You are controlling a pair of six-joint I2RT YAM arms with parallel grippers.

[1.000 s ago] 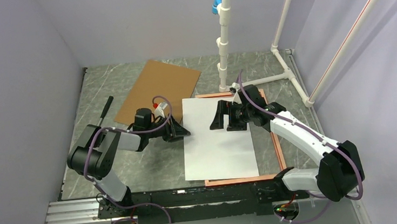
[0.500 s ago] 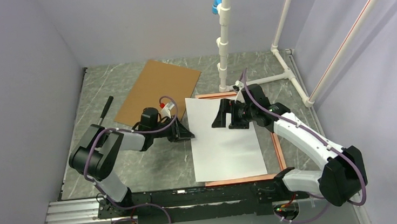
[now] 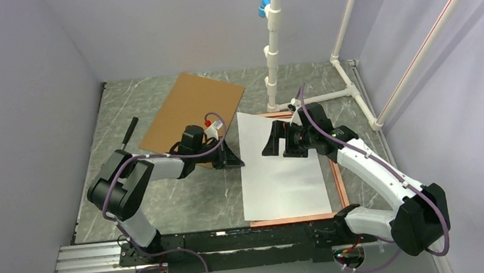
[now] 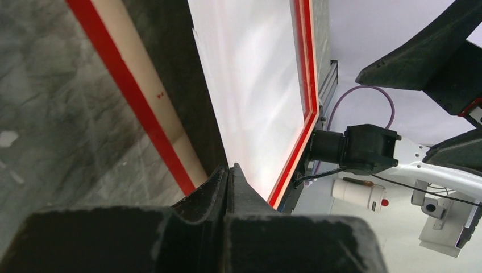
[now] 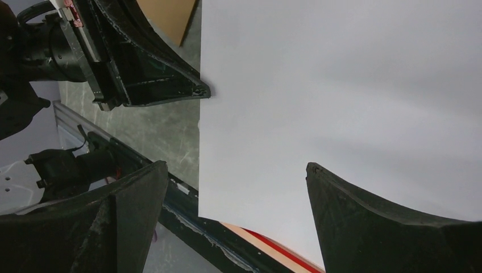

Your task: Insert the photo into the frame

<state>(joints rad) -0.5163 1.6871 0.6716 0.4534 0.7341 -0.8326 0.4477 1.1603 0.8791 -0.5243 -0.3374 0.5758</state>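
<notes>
As the left arm reaches low and rightward from its base, the left pincer (image 3: 233,159) is closed, its tips set against the left edge of the photo (image 3: 286,179). Whether the paper is nipped between them cannot be told. The right arm bends up from the near right corner and leans in over the far half of the sheet. The right pincer (image 3: 280,145) is spread wide, pointing left and holding nothing, poised over the paper.

The photo lies white back up across the frame (image 3: 340,182), which rests flat on the grey marbled surface (image 3: 185,201). The frame's copper-orange edge shows along the right, near and far sides, while the sheet covers its left side. From the left wrist camera, a bright red rim runs along the far side of the sheet, and a red-and-tan rail lies in shadow under the sheet's nearer edge.

A brown board (image 3: 187,111) lies flat toward the far left of the surface, apart from the sheet, with the left arm crossing its near edge. A white pipe stand (image 3: 272,54) rises at the back, and more white pipes run up along the right-hand wall. Plain lavender walls (image 3: 24,96) close in three sides.
</notes>
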